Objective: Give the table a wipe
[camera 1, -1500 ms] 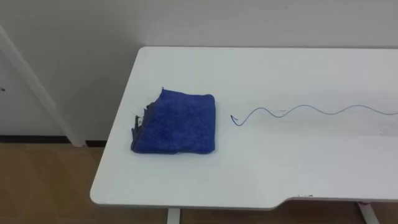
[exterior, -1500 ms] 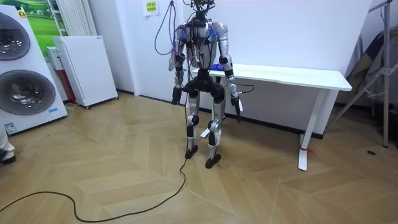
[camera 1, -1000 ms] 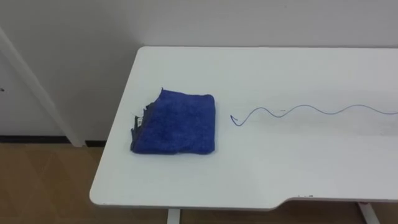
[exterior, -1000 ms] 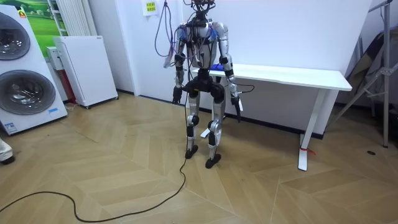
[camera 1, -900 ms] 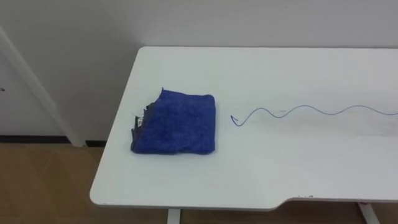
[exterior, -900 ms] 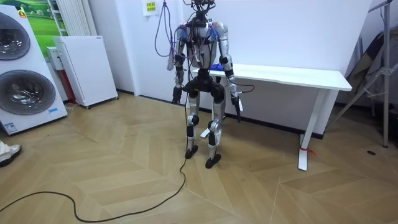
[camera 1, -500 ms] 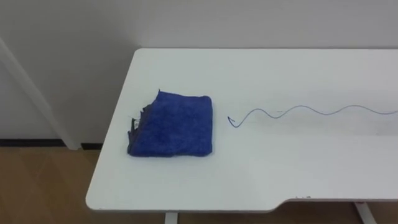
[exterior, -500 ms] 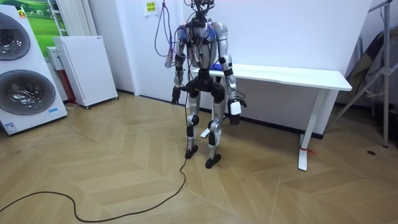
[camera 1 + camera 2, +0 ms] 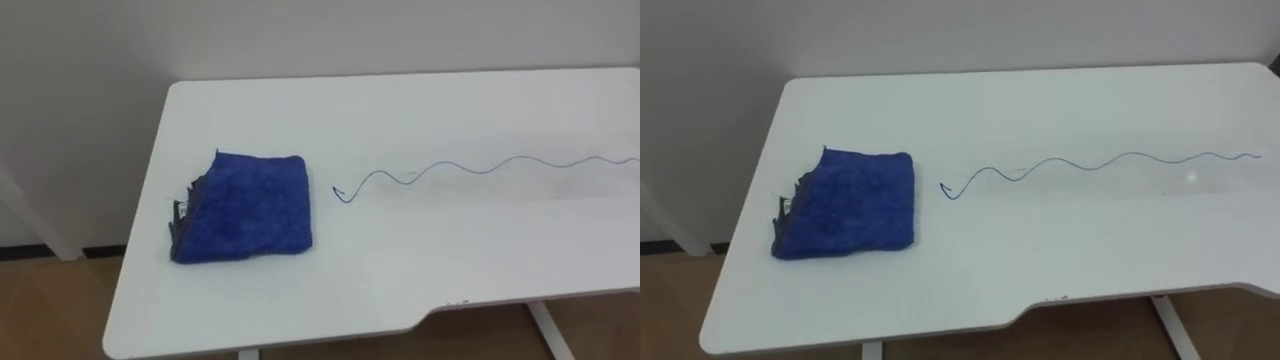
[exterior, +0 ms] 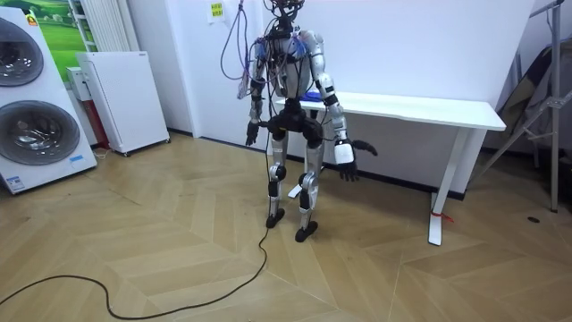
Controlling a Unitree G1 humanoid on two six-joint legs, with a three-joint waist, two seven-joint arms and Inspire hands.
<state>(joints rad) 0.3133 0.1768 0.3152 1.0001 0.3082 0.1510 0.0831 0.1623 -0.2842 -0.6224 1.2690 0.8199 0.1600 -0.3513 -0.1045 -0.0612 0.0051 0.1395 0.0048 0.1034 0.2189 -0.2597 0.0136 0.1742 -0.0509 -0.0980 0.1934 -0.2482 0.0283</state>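
The robot stands on the wooden floor at the left end of a white table (image 9: 420,275) that lies toward the room view's right, its body turned toward the table and the wall behind it. Its right arm is bent at the elbow and held forward and outward, so that the right hand (image 10: 344,156) hangs in the air below the level of the tabletop, close to the table's front edge, with its fingers loose and spread and nothing in them. The left arm hangs straight down along the body, and the left hand (image 10: 251,136) sits beside the hip; it is too small to tell how its fingers are set. On the tabletop, a folded blue cloth (image 9: 243,207) lies flat near the table's left end, untouched by either hand. Just to the right of the cloth begins a thin wavy blue line (image 9: 470,167), which runs rightward along the tabletop toward the far end.
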